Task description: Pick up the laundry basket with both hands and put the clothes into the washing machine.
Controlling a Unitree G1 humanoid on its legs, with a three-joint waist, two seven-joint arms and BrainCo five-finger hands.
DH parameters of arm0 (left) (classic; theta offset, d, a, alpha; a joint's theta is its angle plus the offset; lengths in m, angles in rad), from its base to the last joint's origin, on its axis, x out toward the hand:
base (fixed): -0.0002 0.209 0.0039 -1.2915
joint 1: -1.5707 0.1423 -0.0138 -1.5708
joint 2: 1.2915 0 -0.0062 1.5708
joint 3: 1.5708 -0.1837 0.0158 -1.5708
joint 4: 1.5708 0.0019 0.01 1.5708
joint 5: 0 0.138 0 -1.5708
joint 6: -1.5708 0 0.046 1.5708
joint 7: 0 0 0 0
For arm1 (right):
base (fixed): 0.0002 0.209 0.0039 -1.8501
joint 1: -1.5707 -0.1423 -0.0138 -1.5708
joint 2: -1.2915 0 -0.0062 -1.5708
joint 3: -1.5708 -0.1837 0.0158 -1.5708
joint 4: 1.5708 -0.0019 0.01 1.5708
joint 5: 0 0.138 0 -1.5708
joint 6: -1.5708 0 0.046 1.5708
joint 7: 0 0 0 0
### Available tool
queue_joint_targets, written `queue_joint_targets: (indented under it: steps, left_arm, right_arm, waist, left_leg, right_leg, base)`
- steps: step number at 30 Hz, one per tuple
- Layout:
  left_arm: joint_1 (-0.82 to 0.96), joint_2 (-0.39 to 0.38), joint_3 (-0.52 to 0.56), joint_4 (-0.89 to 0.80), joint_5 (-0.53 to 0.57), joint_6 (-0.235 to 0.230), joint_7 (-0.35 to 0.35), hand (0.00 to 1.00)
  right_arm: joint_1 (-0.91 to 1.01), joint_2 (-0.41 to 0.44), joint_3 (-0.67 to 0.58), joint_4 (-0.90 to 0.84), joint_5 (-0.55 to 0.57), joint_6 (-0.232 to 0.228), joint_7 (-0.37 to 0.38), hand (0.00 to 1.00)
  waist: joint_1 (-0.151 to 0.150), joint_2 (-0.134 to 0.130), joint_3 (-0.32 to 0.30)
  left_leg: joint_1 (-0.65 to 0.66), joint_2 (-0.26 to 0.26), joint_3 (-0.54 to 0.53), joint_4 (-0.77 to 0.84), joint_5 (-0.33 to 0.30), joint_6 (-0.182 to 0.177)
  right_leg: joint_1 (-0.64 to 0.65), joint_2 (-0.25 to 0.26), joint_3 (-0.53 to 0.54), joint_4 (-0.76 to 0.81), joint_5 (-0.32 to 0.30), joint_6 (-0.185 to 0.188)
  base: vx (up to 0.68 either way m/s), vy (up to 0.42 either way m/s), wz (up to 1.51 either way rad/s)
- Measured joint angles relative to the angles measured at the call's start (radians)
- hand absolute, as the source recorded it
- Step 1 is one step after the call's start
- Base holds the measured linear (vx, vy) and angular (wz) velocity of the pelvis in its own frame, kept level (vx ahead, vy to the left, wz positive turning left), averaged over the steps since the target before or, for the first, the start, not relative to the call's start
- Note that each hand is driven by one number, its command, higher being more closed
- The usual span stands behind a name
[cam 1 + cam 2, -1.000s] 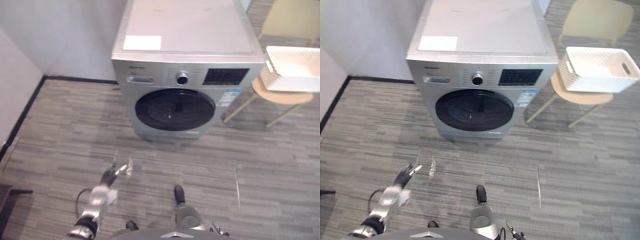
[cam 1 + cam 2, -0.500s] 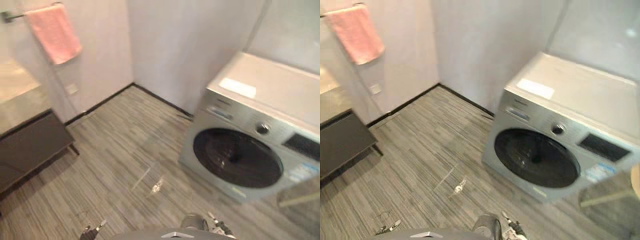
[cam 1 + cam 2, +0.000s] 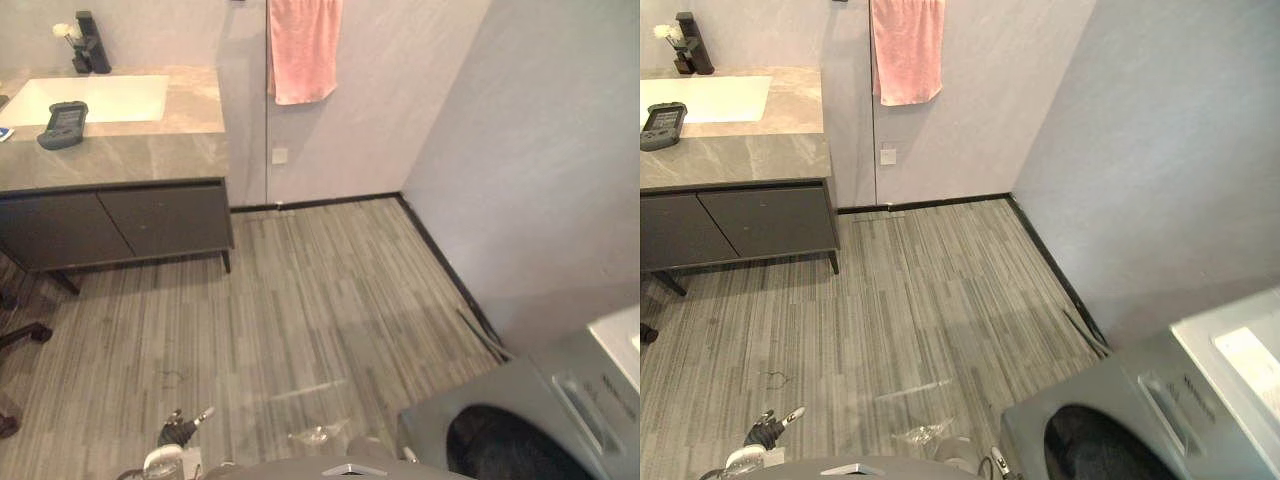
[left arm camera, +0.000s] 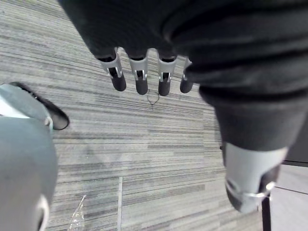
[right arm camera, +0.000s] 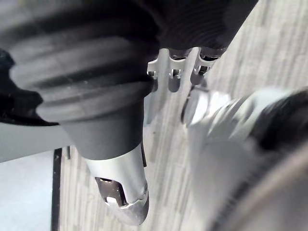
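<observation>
Down at the lower left, carries the left hand (image 3: 179, 433) with fingers (image 4: 141, 79) straight and loose, empty above the striped floor (image 3: 300, 300). Shows the right hand (image 5: 173, 79) equally relaxed, gripping nothing. Looks turned away from the work, hence idle hands. Puts the washing machine (image 3: 520, 420) at the lower right: grey, with a dark round door.

Matt grey wood-grain planking on the floor (image 4: 144, 139) beneath the left hand (image 4: 144, 33), with smooth silver fingers (image 4: 141, 79) under a dark ribbed matt cover. Far ahead of that hand: soft pink cloth towel (image 3: 303, 45), veined stone-look countertop (image 3: 150, 140), matt dark cabinet fronts (image 3: 120, 220), glossy white basin (image 3: 90, 98). To its right: satin silver-grey washing machine (image 3: 500, 395).
</observation>
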Motion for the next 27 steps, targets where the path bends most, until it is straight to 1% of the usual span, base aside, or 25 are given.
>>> queue_joint_targets:
  steps: [1, 2, 3, 4, 5, 6, 7, 8, 9, 10, 11, 12, 13, 14, 15, 16, 17, 18, 20, 22, 23, 27]
  left_arm:
    - [0.001, -0.012, -0.003, -0.001, -0.005, 0.000, 0.001, 0.00]
    - [0.002, -0.029, -0.001, -0.004, -0.039, -0.001, 0.009, 0.00]
    - [0.007, -0.045, 0.023, -0.019, -0.087, -0.004, 0.015, 0.00]
    - [0.004, -0.048, 0.037, -0.022, -0.104, -0.009, 0.020, 0.00]
    - [0.005, -0.048, 0.041, -0.043, -0.115, -0.016, 0.028, 0.00]
    - [0.010, -0.047, 0.033, -0.054, -0.114, -0.020, 0.030, 0.00]
    - [0.012, -0.047, 0.033, -0.056, -0.114, -0.023, 0.030, 0.00]
    - [0.013, -0.046, 0.033, -0.056, -0.107, -0.023, 0.031, 0.00]
    - [0.012, -0.053, 0.032, -0.057, -0.096, -0.023, 0.031, 0.00]
    - [0.012, -0.058, 0.028, -0.055, -0.090, -0.022, 0.030, 0.00]
    - [0.012, -0.059, 0.018, -0.052, -0.084, -0.020, 0.030, 0.00]
    - [0.014, -0.057, -0.001, -0.045, -0.070, -0.019, 0.029, 0.00]
    - [0.013, -0.051, -0.009, -0.033, -0.052, -0.009, 0.025, 0.00]
    - [0.009, -0.051, -0.008, -0.017, -0.044, -0.006, 0.023, 0.00]
    - [-0.004, -0.047, -0.002, -0.009, -0.039, -0.001, 0.021, 0.00]
    - [-0.011, -0.041, -0.005, -0.006, -0.027, 0.005, 0.020, 0.00]
    - [-0.011, -0.040, -0.007, 0.001, -0.015, 0.007, 0.020, 0.00]
    - [-0.012, -0.039, -0.010, 0.006, -0.004, 0.009, 0.015, 0.00]
    - [-0.022, -0.030, -0.032, 0.021, 0.005, 0.009, 0.001, 0.00]
    - [-0.022, -0.020, -0.068, 0.031, 0.005, 0.009, -0.005, 0.00]
    - [-0.022, -0.016, -0.086, 0.033, 0.005, 0.009, -0.009, 0.00]
    - [-0.022, -0.016, -0.090, 0.043, 0.004, 0.008, -0.015, 0.00]
  right_arm:
    - [-0.015, -0.012, 0.000, 0.002, -0.009, -0.001, 0.000, 0.00]
    - [-0.046, -0.033, 0.014, 0.005, -0.031, -0.001, -0.003, 0.00]
    - [-0.069, -0.052, 0.050, 0.003, -0.033, -0.004, -0.006, 0.00]
    - [-0.079, -0.053, 0.068, 0.001, -0.031, -0.007, -0.006, 0.00]
    - [-0.094, -0.072, 0.084, 0.000, -0.028, -0.016, -0.007, 0.00]
    - [-0.097, -0.089, 0.096, -0.018, -0.018, -0.031, -0.006, 0.00]
    - [-0.095, -0.093, 0.095, -0.035, -0.013, -0.036, -0.006, 0.00]
    - [-0.093, -0.094, 0.111, -0.039, -0.009, -0.031, 0.002, 0.00]
    - [-0.097, -0.076, 0.099, -0.037, 0.010, -0.035, 0.001, 0.00]
    - [-0.085, -0.069, 0.089, -0.033, 0.015, -0.033, 0.000, 0.00]
    - [-0.076, -0.061, 0.085, -0.030, 0.017, -0.031, -0.003, 0.00]
    - [-0.057, -0.047, 0.083, -0.029, 0.019, -0.028, -0.003, 0.00]
    - [-0.044, -0.029, 0.083, -0.028, 0.025, -0.027, -0.002, 0.00]
    - [-0.041, -0.019, 0.083, -0.027, 0.027, -0.026, -0.002, 0.00]
    - [-0.033, -0.004, 0.080, -0.019, 0.027, -0.026, -0.001, 0.00]
    - [-0.033, 0.004, 0.073, -0.013, 0.025, -0.027, 0.002, 0.00]
    - [-0.033, 0.007, 0.074, 0.005, 0.022, -0.026, 0.002, 0.00]
    - [-0.032, 0.013, 0.076, 0.008, 0.013, -0.025, 0.002, 0.00]
    - [-0.028, 0.013, 0.078, 0.012, 0.006, -0.023, 0.002, 0.00]
    - [-0.027, 0.010, 0.094, 0.016, -0.002, -0.020, 0.004, 0.00]
    - [-0.028, 0.009, 0.097, 0.017, -0.038, -0.013, 0.004, 0.00]
    - [-0.037, 0.003, 0.105, 0.039, -0.073, -0.005, 0.005, 0.00]
  waist:
    - [-0.005, 0.005, -0.003]
    - [0.005, 0.009, 0.000]
    - [0.017, -0.007, 0.021]
    - [0.027, -0.009, 0.030]
    - [0.046, -0.011, 0.037]
    - [0.050, -0.013, 0.037]
    - [0.049, -0.013, 0.037]
    - [0.044, -0.010, 0.037]
    - [0.039, 0.000, 0.044]
    - [0.033, 0.004, 0.047]
    - [0.030, 0.004, 0.049]
    - [0.024, 0.007, 0.048]
    - [0.017, 0.006, 0.050]
    - [0.011, 0.005, 0.055]
    - [0.005, -0.002, 0.061]
    - [0.007, -0.021, 0.067]
    - [0.005, -0.028, 0.063]
    - [-0.005, -0.032, 0.058]
    - [-0.011, -0.035, 0.057]
    - [-0.011, -0.030, 0.054]
    - [-0.011, -0.029, 0.053]
    - [-0.011, -0.022, 0.050]
  left_leg:
    - [-0.033, 0.005, 0.001, 0.052, 0.032, 0.007]
    - [-0.090, 0.005, 0.021, 0.157, 0.134, 0.035]
    - [-0.142, 0.021, 0.090, 0.273, 0.266, 0.066]
    - [-0.169, 0.043, 0.152, 0.327, 0.310, 0.082]
    - [-0.211, 0.090, 0.311, 0.448, 0.307, 0.101]
    - [-0.228, 0.140, 0.500, 0.532, 0.293, 0.114]
    - [-0.234, 0.156, 0.584, 0.562, 0.289, 0.115]
    - [-0.242, 0.158, 0.694, 0.588, 0.267, 0.093]
    - [-0.248, 0.122, 0.746, 0.586, 0.221, 0.057]
    - [-0.239, 0.077, 0.768, 0.538, 0.187, 0.035]
    - [-0.216, 0.040, 0.780, 0.463, 0.171, 0.022]
    - [-0.147, -0.017, 0.825, 0.255, 0.161, 0.032]
    - [-0.073, -0.034, 0.872, 0.076, 0.123, 0.074]
    - [-0.024, -0.060, 0.873, -0.041, 0.117, 0.085]
    - [0.033, -0.093, 0.867, -0.175, 0.148, 0.111]
    - [0.081, -0.130, 0.859, -0.306, 0.221, 0.113]
    - [0.107, -0.151, 0.844, -0.386, 0.268, 0.118]
    - [0.116, -0.165, 0.828, -0.444, 0.299, 0.124]
    - [0.102, -0.175, 0.812, -0.448, 0.303, 0.128]
    - [0.104, -0.185, 0.811, -0.449, 0.306, 0.132]
    - [0.106, -0.189, 0.810, -0.449, 0.308, 0.134]
    - [0.109, -0.195, 0.803, -0.449, 0.313, 0.141]
  right_leg:
    - [0.002, 0.014, -0.023, -0.001, -0.008, -0.015]
    - [0.025, 0.040, -0.057, -0.002, -0.013, -0.050]
    - [0.082, 0.064, -0.085, -0.033, -0.004, -0.084]
    - [0.116, 0.074, -0.097, -0.054, 0.001, -0.104]
    - [0.172, 0.090, -0.112, -0.089, 0.007, -0.136]
    - [0.217, 0.097, -0.123, -0.129, 0.018, -0.154]
    - [0.235, 0.100, -0.129, -0.147, 0.022, -0.161]
    - [0.252, 0.105, -0.150, -0.175, 0.026, -0.167]
    - [0.259, 0.113, -0.175, -0.191, 0.027, -0.168]
    - [0.264, 0.117, -0.199, -0.198, 0.028, -0.170]
    - [0.266, 0.117, -0.211, -0.204, 0.029, -0.172]
    - [0.268, 0.122, -0.235, -0.210, 0.029, -0.172]
    - [0.268, 0.129, -0.259, -0.213, 0.029, -0.172]
    - [0.263, 0.132, -0.272, -0.213, 0.029, -0.172]
    - [0.264, 0.127, -0.281, -0.216, 0.028, -0.173]
    - [0.257, 0.115, -0.277, -0.217, 0.034, -0.173]
    - [0.256, 0.113, -0.278, -0.226, 0.034, -0.174]
    - [0.246, 0.110, -0.281, -0.230, 0.034, -0.174]
    - [0.241, 0.102, -0.283, -0.233, 0.034, -0.174]
    - [0.243, 0.097, -0.281, -0.234, 0.034, -0.173]
    - [0.243, 0.095, -0.281, -0.235, 0.034, -0.173]
    - [0.248, 0.093, -0.284, -0.239, 0.035, -0.171]
  base:
    - [0.18, -0.599, 0.59]
    - [0.15, -0.573, 0.59]
    - [0.12, -0.563, 0.46]
    - [0.05, -0.518, 0.20]
    - [0.03, -0.455, 0.02]
    - [0.04, -0.420, -0.01]
    - [0.06, -0.372, 0.09]
    - [0.05, -0.352, 0.29]
    - [0.05, -0.309, 0.47]
    - [0.03, -0.198, 0.53]
    - [0.05, -0.089, 0.62]
    - [0.11, -0.105, 0.69]
    - [0.09, -0.080, 0.73]
    - [0.09, -0.055, 0.63]
    - [0.01, -0.015, 0.47]
    - [0.01, 0.002, 0.38]
    - [-0.01, 0.020, 0.35]
    - [-0.01, 0.061, 0.39]
    - [-0.02, 0.060, 0.27]
    - [-0.01, 0.060, 0.04]
    - [-0.02, 0.065, 0.03]
    - [-0.03, 0.027, 0.06]
